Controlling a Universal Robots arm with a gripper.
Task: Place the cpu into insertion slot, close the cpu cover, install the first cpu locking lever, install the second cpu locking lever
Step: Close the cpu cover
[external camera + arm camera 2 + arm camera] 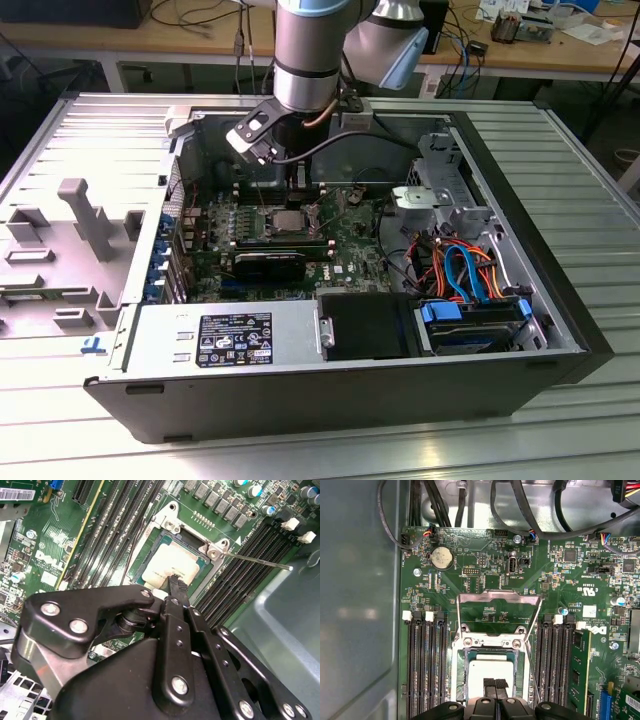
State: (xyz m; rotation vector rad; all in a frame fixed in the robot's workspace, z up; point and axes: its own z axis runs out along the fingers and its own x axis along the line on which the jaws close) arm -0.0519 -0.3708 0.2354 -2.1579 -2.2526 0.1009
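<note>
The cpu (pixel 492 671) lies flat in the insertion slot (pixel 461 680), its silvery top facing up; it also shows as a small silver square (pixel 290 222) on the green board. The cpu cover (pixel 497 598) stands swung open behind the slot, with bare board visible through its window. A thin locking lever (pixel 255 560) sticks out free beside the socket. My gripper (pixel 495 683) hangs just above the near edge of the cpu, with its black fingertips (pixel 176 586) pressed together and nothing between them.
Black memory slots (pixel 426 670) flank the socket on both sides. A coin battery (pixel 441 557) and cables lie beyond the cover. The case holds a power supply (pixel 230 340), a drive bay with blue and orange cables (pixel 470 290), and grey case walls (pixel 280 625) close by.
</note>
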